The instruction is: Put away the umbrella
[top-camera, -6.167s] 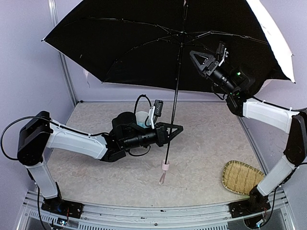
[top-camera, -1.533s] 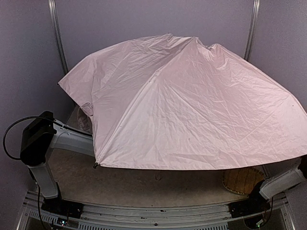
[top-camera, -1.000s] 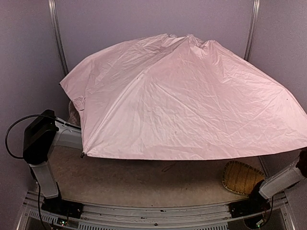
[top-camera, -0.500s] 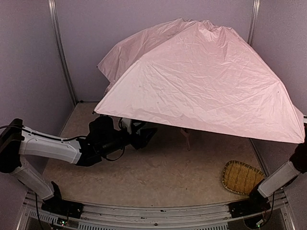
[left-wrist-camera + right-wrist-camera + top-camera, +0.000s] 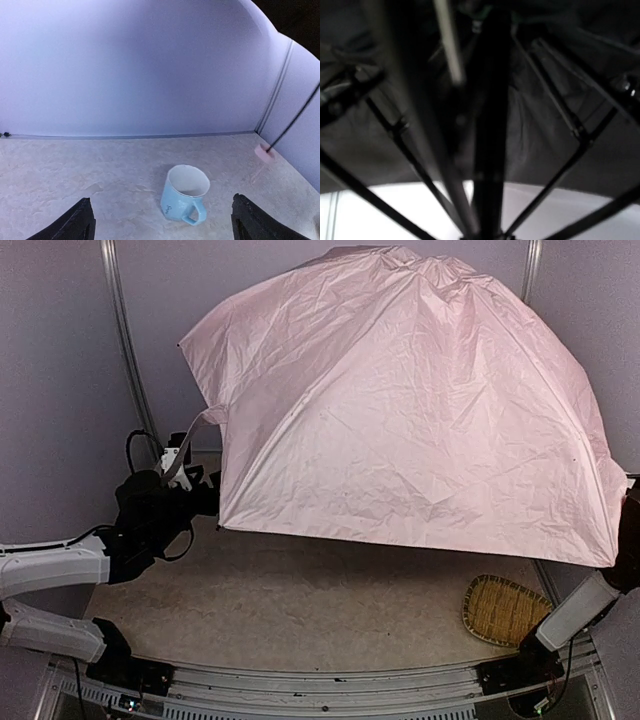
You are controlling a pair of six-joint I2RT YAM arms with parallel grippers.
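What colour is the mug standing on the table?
The mug is light blue outside with a white inside; the left wrist view shows it best.

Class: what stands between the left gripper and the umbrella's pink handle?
A blue mug, upright on the table, just ahead of the open left gripper; the left wrist view shows it.

Top: high rear. Left wrist: low, facing wall. Right wrist: inside umbrella.

Open umbrella roofs the far and right of the table — you get only low passage beneath. The near strip lies open. Mug stands toward the far edge; basket blocks the near right corner.
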